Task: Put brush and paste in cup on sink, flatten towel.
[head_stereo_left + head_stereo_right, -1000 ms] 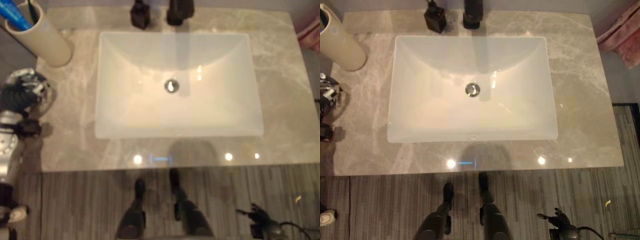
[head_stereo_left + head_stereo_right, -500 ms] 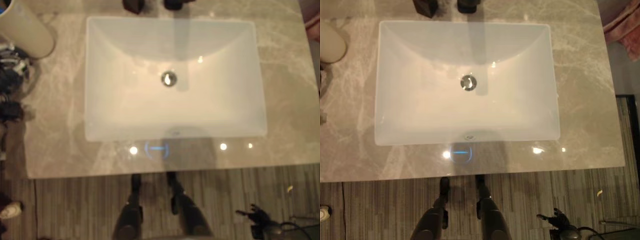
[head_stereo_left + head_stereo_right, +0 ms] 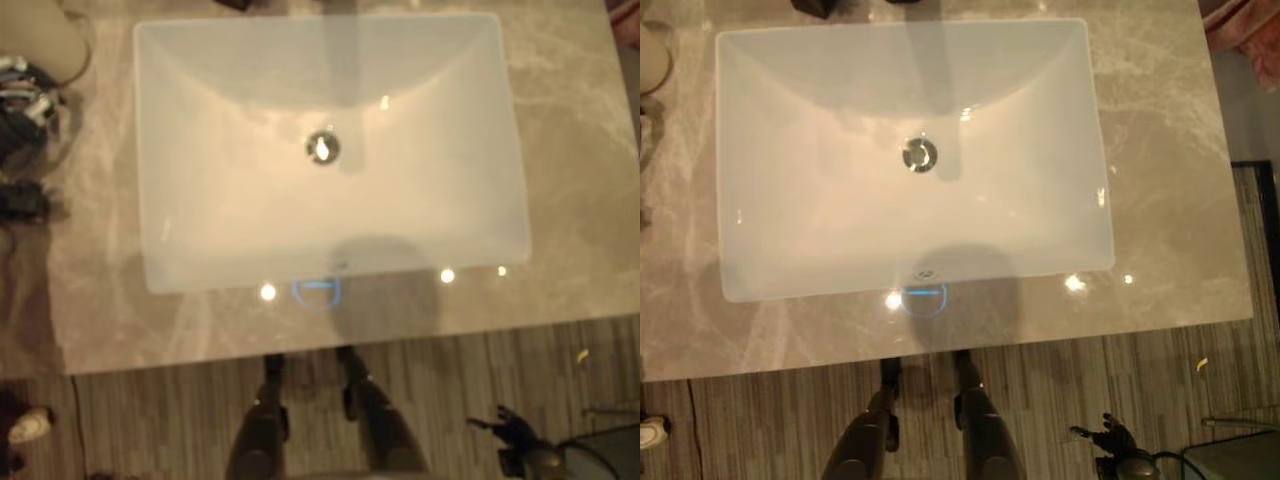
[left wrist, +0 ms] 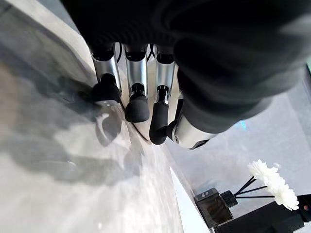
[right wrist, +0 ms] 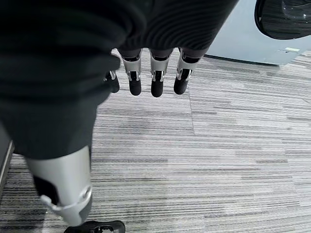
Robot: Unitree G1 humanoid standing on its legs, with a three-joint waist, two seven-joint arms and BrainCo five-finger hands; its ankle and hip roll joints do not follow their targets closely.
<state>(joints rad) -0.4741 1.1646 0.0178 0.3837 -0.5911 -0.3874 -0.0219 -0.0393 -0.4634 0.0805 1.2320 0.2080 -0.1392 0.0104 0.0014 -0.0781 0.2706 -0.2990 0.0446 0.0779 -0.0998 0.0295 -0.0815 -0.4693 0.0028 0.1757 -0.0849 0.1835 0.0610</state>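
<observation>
Nearest the robot lies the grey striped carpet floor [image 3: 1120, 380], over which the right hand [image 5: 150, 73] hangs low at the robot's side, its fingers straight, relaxed and holding nothing. Beyond it runs the front edge of the glossy beige marble countertop [image 3: 1170, 200], with ceiling lights mirrored in its polish. Set into the countertop is the white rectangular sink basin [image 3: 820, 230] with a round chrome drain [image 3: 920, 155]. At the countertop's far left corner stands the cream cylindrical cup [image 3: 45, 40], and just before it hovers the left hand [image 4: 141, 92], fingers nearly closed, grasping nothing. At the far right edge hangs the pink towel [image 3: 1240, 25].
</observation>
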